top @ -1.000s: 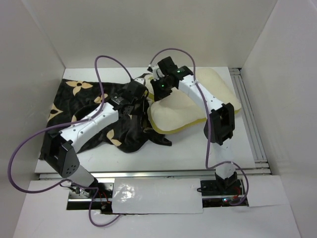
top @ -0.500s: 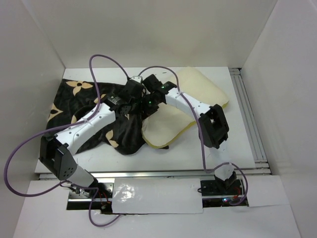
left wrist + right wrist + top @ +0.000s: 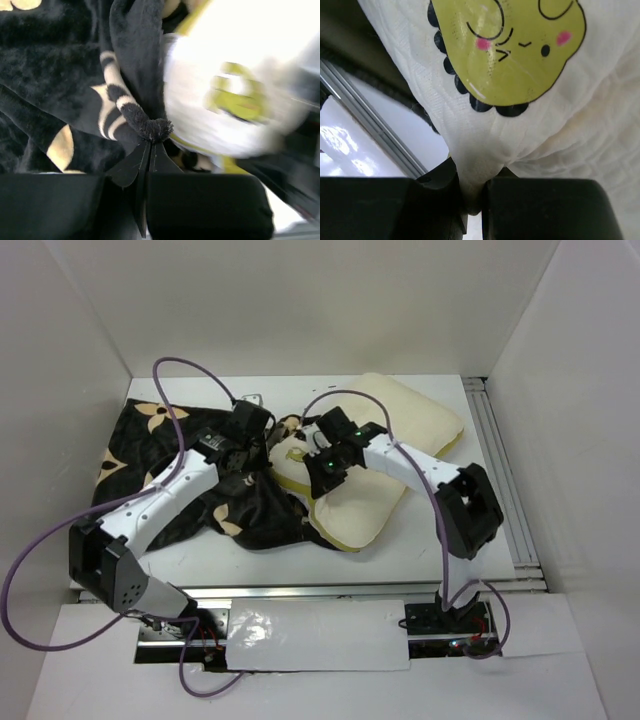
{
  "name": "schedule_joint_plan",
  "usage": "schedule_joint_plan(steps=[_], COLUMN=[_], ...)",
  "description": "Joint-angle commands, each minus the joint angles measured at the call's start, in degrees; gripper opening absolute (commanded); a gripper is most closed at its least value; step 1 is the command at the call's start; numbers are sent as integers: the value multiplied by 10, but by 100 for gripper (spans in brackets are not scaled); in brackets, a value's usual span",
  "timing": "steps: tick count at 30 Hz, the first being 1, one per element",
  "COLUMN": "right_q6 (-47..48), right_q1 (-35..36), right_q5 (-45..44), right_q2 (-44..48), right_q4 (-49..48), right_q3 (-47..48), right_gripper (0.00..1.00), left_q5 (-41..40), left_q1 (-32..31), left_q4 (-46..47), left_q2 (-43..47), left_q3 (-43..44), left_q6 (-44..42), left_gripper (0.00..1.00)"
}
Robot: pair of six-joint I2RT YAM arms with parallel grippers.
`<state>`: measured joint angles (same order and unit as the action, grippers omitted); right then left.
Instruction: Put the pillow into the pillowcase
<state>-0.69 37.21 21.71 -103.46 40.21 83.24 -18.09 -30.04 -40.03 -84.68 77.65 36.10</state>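
Note:
The dark plush pillowcase [image 3: 250, 515] with tan flowers lies bunched on the left half of the table. The cream pillow [image 3: 410, 425] stretches from the back right toward the middle front. My left gripper [image 3: 266, 444] is shut on a raised fold of the pillowcase [image 3: 125, 65]; in the left wrist view the left gripper [image 3: 151, 140] pinches the plush edge, with the pillow [image 3: 220, 125] blurred beside it. My right gripper [image 3: 308, 462] is shut on the pillow's left end. In the right wrist view the right gripper [image 3: 472, 192] clamps a fold of the pillow [image 3: 580, 115], below a yellow-green cartoon face print.
White walls [image 3: 570, 390] close in the table on three sides. An aluminium rail [image 3: 500, 475] runs along the right edge. Purple cables [image 3: 170, 380] loop above both arms. Bare white tabletop [image 3: 400, 545] shows in front of the pillow.
My right gripper has dragged the pillow's end toward the near side, against the pillowcase. My left gripper has shifted left with the fabric fold still in it.

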Motion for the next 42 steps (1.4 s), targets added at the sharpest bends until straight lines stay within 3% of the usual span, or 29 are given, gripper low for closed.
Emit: schedule_joint_plan(steps=[1, 8, 13, 16, 20, 25, 30, 35, 42], right_q6=[20, 57, -87, -144, -193, -309, -389, -468, -477], right_q1=[29, 41, -3, -44, -84, -89, -49, -85, -112], right_q5=[63, 119, 113, 113, 155, 158, 112, 86, 2], right_q2=[-50, -99, -169, -212, -258, -241, -252, -267, -203], right_q4=[-17, -28, -161, -185, -197, -359, -448, -483, -542], right_q3=[39, 92, 249, 361, 437, 346, 345, 392, 326], right_gripper=[0, 0, 0, 0, 0, 0, 0, 0, 0], left_q5=[-1, 4, 37, 52, 57, 57, 57, 57, 57], left_q1=[-6, -6, -27, -40, -61, -73, -92, -103, -103], left_q4=[34, 44, 51, 51, 57, 57, 57, 43, 43], left_q2=[70, 128, 139, 145, 150, 138, 124, 131, 131], left_q3=[-4, -40, -75, -102, -123, -121, -109, -130, -146], left_q6=[7, 13, 13, 26, 39, 39, 39, 50, 50], left_gripper=[0, 0, 0, 0, 0, 0, 0, 0, 0])
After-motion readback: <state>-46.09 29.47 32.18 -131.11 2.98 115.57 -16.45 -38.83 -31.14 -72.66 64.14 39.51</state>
